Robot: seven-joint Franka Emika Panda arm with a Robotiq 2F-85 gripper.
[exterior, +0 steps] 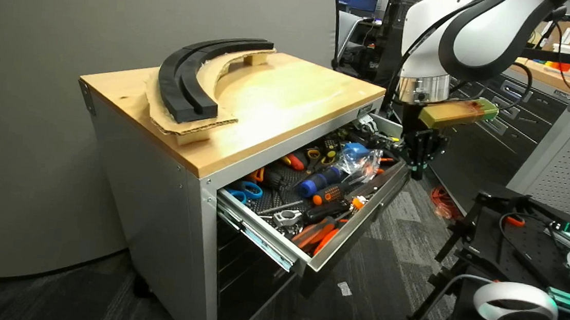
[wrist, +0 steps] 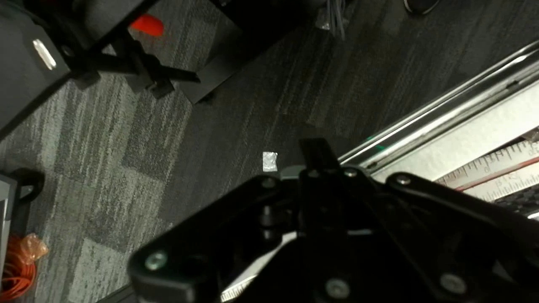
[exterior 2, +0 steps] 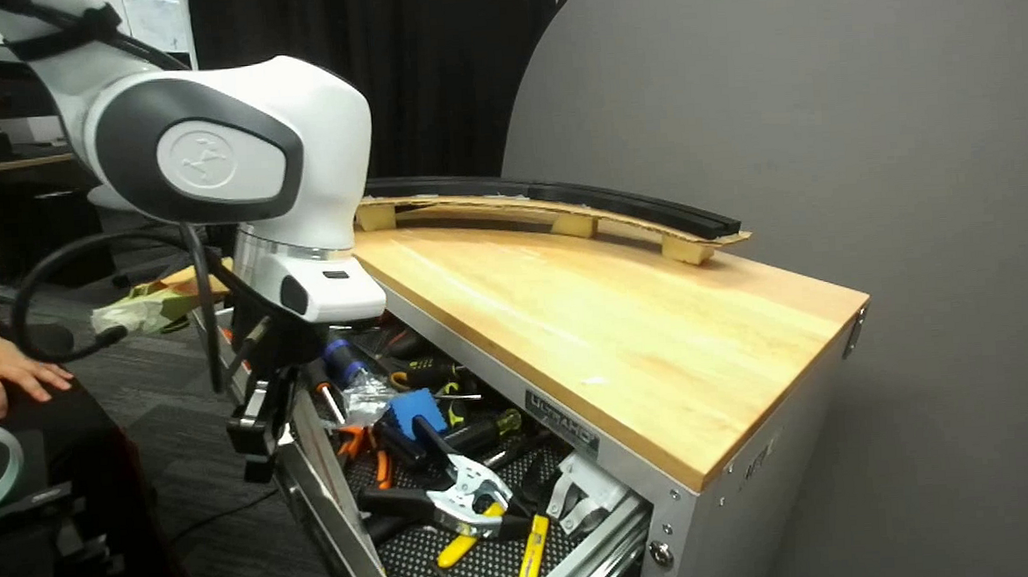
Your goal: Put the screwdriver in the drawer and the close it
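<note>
"Your gripper [exterior: 417, 169] hangs at the front edge of the drawer [exterior: 351, 228] in an exterior view, its fingers narrow and together."

"How does the drawer stand?"

"Pulled out, on the cabinet [exterior: 154, 179] side of your gripper; blue loop handles [exterior: 245, 192] lie at the end well apart from your fingers. Higher than your gripper, a black curved track [exterior: 172, 80] rests on the wooden top [exterior: 291, 93]."

"And the screwdriver?"

"In an exterior view, a slim yellow tool [exterior 2: 533, 558] and, by a silver-and-black clamp [exterior 2: 472, 495], a yellow handle [exterior 2: 457, 551] lie in the drawer past your gripper. Which of them, if either, is your screwdriver, I cannot tell."

"And from the wrist?"

"In the wrist view, your fingertips stand over the carpet [wrist: 126, 139], just beside the drawer's rim; touching it or not, I cannot tell. Past the rim lies a ruler-marked strip [wrist: 501, 163]."
</note>
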